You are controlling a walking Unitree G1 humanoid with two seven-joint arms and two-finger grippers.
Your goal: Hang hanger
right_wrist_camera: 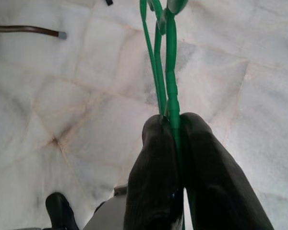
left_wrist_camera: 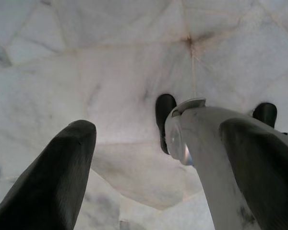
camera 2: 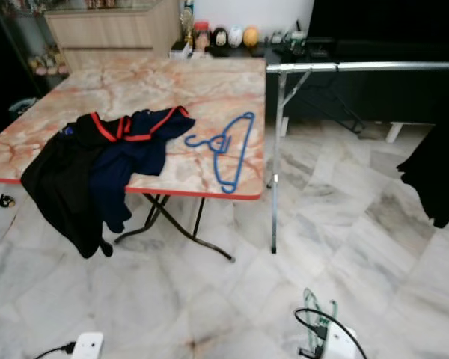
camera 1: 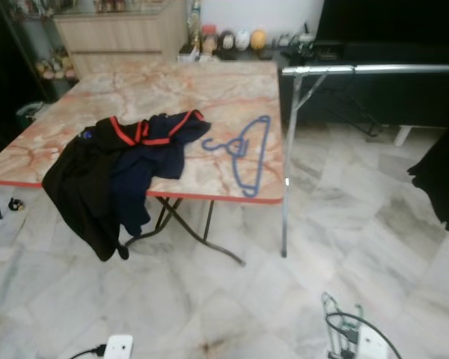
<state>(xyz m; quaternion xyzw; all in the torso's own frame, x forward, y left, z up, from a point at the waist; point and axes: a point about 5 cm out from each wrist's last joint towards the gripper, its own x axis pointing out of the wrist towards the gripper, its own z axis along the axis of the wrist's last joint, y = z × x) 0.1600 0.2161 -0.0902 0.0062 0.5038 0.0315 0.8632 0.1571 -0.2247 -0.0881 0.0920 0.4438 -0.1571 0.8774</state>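
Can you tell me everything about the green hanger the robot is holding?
The green hanger is thin, smooth and glossy, like plastic or coated wire, with several slim bars running close together. The right gripper is shut on it, the two black fingers pinching the bars between them. It hangs low over the pale marble floor without touching it. In the head views it shows faintly at the bottom, near the arm. Its far end runs out of the wrist view, so its hook cannot be seen.
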